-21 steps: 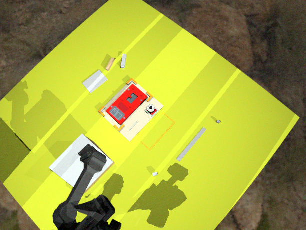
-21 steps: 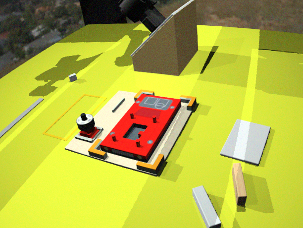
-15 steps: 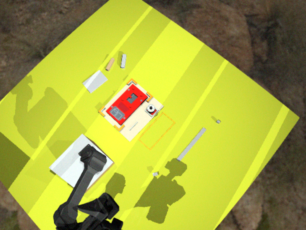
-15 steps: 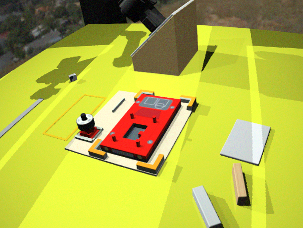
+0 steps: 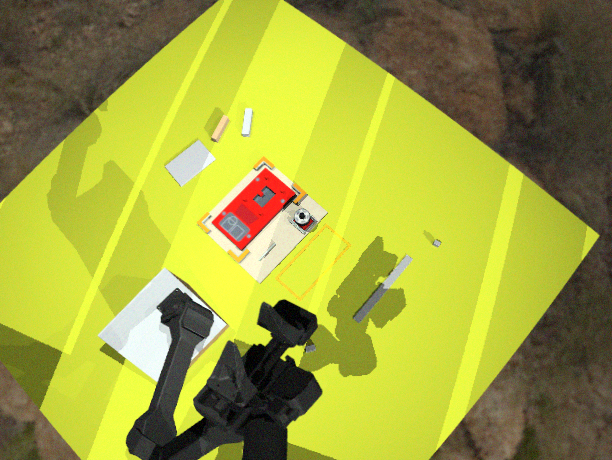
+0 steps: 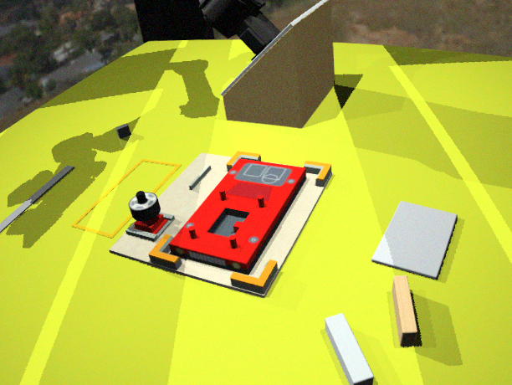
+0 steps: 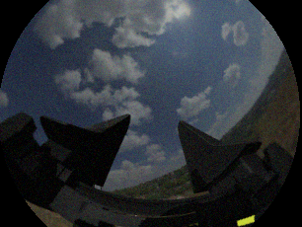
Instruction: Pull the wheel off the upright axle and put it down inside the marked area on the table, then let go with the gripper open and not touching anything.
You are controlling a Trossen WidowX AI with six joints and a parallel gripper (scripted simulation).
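Yellow covers the table [image 5: 440,165] [image 6: 104,335], banded with shadow. On the cream board [image 5: 260,267] [image 6: 125,248], orange corner brackets [image 5: 239,255] [image 6: 164,256] surround a red block [image 5: 260,205] [image 6: 247,201]; beside it, the wheel [image 5: 305,218] [image 6: 145,207] sits on its axle [image 6: 140,196]. The gripper [image 7: 154,120], dimly seen, looks partly open, holding nothing.

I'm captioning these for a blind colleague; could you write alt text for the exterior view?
A black-and-silver wheel sits on an upright axle at the edge of a cream board, beside a flat red rectangular block. Next to the board, a thin orange outline marks an area on the yellow table, with no wheel inside.
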